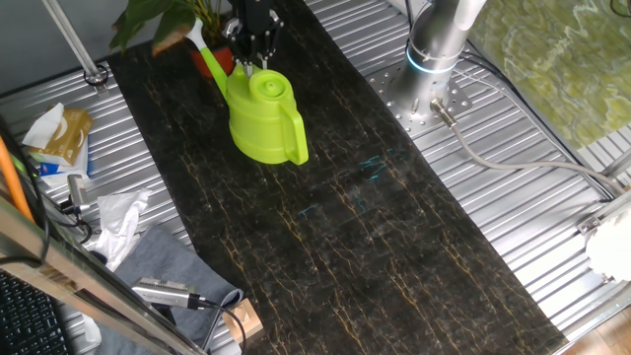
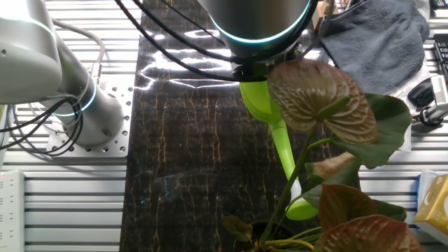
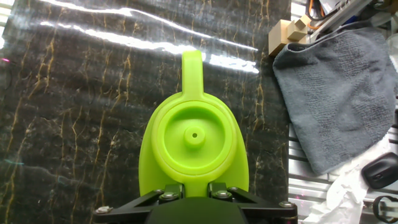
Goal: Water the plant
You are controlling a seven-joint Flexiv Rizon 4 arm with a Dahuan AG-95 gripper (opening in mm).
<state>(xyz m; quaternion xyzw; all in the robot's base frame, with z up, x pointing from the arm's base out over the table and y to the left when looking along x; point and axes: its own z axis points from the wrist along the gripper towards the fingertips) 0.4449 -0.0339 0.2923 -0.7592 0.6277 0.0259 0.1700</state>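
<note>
Pincer (image 1: 258, 61) sits at the spout-side top of the can (image 1: 264, 116); closed on it. Can is held upright above the dark desk (image 1: 375, 237), spout toward the plant (image 1: 168, 20) at the desk's far end. Towel (image 3: 336, 93) beside; broad bare mat behind the handle.

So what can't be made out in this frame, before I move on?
- Fingertips: in the hand view the gripper meets the watering can at the frame's bottom edge; exactly where they grip is unclear.
- Pot of the plant: only a red sliver behind the spout; cropped in the other fixed view.
- Water in the can: lid closed.
</note>
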